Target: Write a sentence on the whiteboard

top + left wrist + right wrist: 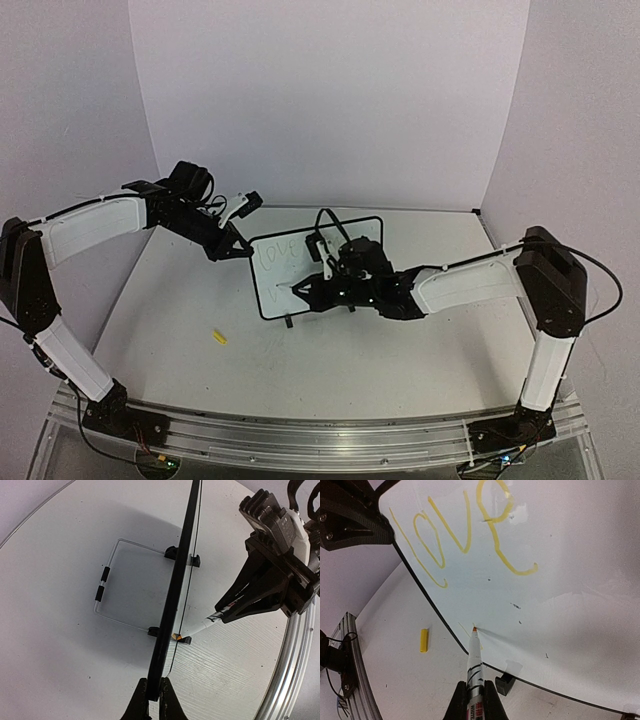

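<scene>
From above, the whiteboard [280, 265] is seen standing upright near the middle of the worktop [330, 370], its face turned towards the arms' bases. Its left edge is grasped by the left claw [243, 249], which is clenched on the frame. The right claw [305, 291] is placed at the lower left part of the board's face. A small yellow cap [218, 337] lies on the worktop in front of the board, off its lower left corner and apart from it. In the left wrist view, the board is seen edge-on as a thin black line, with the left claw's fingers [142, 702] closed on either side of its near end. Two small black feet [182, 556] are seen at the board's base, and a bent wire stand [105, 574] is seen on the worktop behind the board. On the face side, the right claw is clenched on a white marker [200, 626], whose tip meets the board just beside the nearer foot. In the right wrist view, the marker is seen gripped between the right claw's fingers, its orange tip touching the board's face close to the lower left edge, next to a short faint stroke. Of the sentence [466, 547], the word "love" is seen written in yellow across the upper part of the face.
</scene>
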`<act>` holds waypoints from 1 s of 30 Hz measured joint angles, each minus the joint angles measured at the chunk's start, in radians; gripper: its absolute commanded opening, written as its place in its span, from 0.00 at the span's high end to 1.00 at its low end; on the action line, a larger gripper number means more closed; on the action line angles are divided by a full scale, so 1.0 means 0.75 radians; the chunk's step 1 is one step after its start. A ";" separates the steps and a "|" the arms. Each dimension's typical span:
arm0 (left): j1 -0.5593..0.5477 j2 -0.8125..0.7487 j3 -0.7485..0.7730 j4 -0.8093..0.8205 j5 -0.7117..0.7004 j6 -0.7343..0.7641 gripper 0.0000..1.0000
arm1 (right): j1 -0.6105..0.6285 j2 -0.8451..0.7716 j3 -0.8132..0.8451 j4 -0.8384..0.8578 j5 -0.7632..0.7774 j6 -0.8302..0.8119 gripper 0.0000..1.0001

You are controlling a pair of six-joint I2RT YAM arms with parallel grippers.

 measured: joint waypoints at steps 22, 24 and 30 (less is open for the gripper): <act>0.000 -0.001 0.000 0.000 0.000 0.000 1.00 | 0.000 0.056 -0.049 -0.024 0.007 0.001 1.00; 0.000 -0.001 0.000 0.000 0.000 0.000 1.00 | 0.000 0.055 -0.059 -0.030 0.010 0.001 1.00; 0.000 -0.001 0.000 -0.001 0.000 0.000 1.00 | 0.000 -0.007 -0.103 -0.028 -0.003 0.008 1.00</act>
